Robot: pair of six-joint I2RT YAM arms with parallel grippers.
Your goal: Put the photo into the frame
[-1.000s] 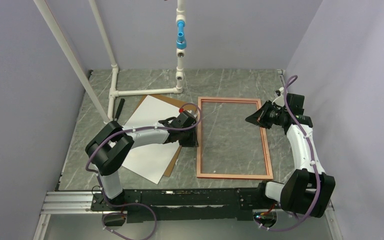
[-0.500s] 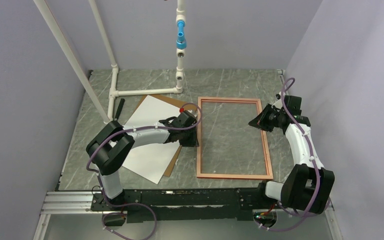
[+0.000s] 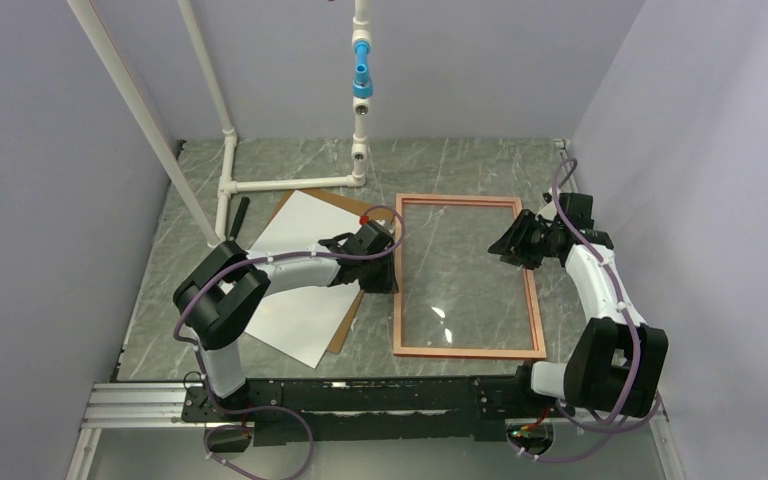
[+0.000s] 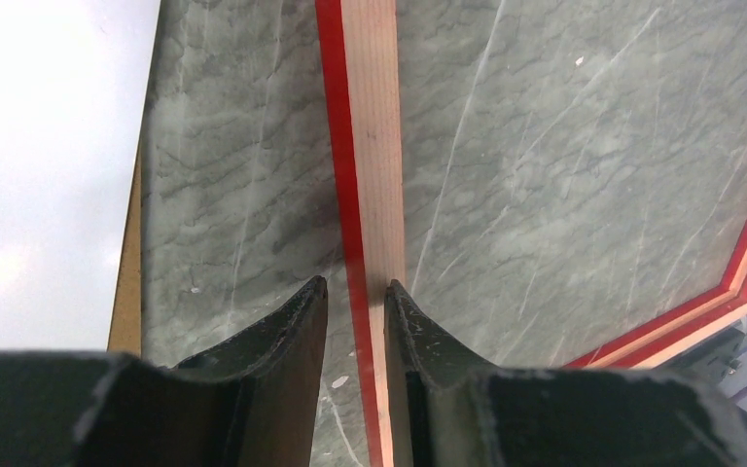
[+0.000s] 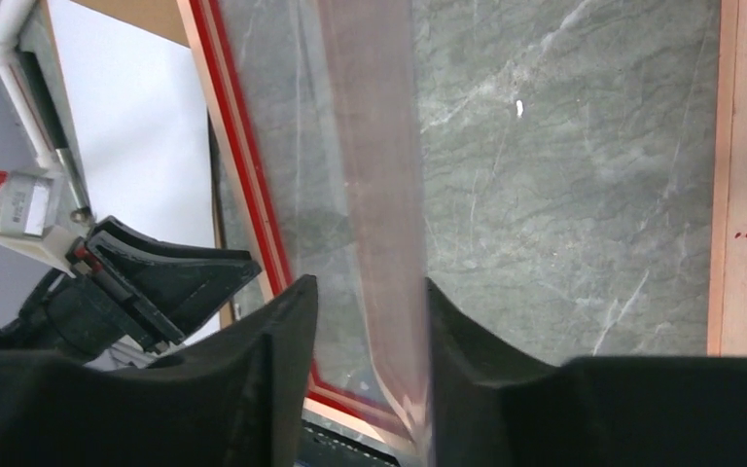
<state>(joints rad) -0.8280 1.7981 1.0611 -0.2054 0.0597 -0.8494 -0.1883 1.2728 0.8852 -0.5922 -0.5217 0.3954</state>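
Observation:
The frame (image 3: pixel 468 351) lies flat on the marble table, pale wood face up. Its red side shows in the left wrist view (image 4: pixel 350 146). My left gripper (image 3: pixel 381 270) is closed round the frame's left rail, one finger on each side (image 4: pixel 356 292). The photo (image 3: pixel 300 270), white face up, rests on the brown backing board (image 3: pixel 344 330) left of the frame. My right gripper (image 3: pixel 513 246) hovers at the right rail, open (image 5: pixel 370 292). The clear pane's (image 5: pixel 370 146) blurred edge stands loose between its fingers. The pane (image 3: pixel 440 315) glints over the frame's opening.
A white pipe stand (image 3: pixel 360 150) with a blue joint rises at the back. A slanted white pipe (image 3: pixel 150 130) crosses the left side. A black pen-like thing (image 3: pixel 239 215) lies beside the pipe base. Lilac walls close three sides, and a metal rail (image 3: pixel 140 405) runs along the near edge.
My right gripper has opened and shifted slightly lower over the right rail. The clear pane has come free and dropped lower over the frame. The left arm has not moved.

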